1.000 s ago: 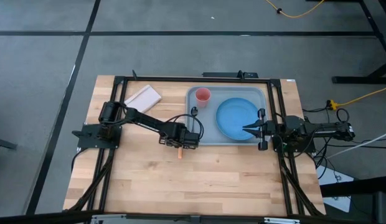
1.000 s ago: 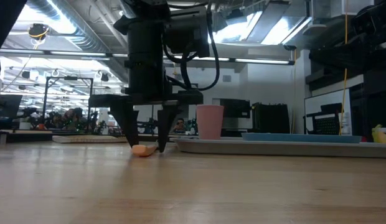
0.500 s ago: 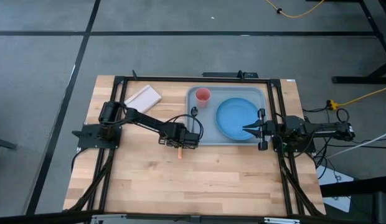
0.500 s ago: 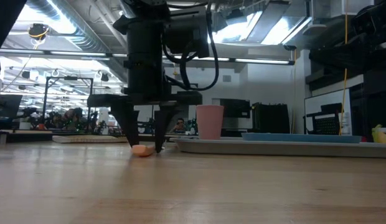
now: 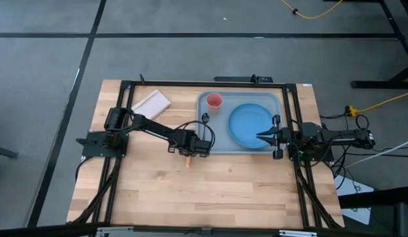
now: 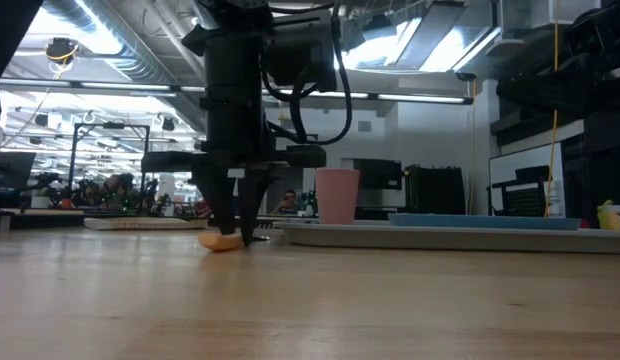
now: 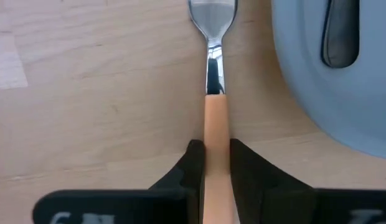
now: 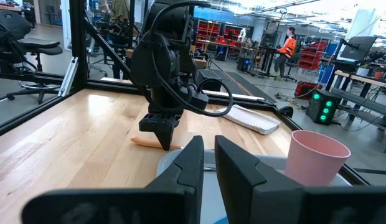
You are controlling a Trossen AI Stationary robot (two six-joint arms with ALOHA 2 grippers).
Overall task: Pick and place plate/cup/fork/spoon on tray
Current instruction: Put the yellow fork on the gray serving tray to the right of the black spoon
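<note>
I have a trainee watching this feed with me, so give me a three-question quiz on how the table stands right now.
1. True or false: the fork already lies on the tray.
2. Which gripper is shut on the fork's orange handle: A) left gripper, B) right gripper?
3. Fill in: the pink cup stands on the tray beside the blue ____.

Key: 1. False, it lies on the wood table just outside the tray. 2. A. 3. plate.
</note>
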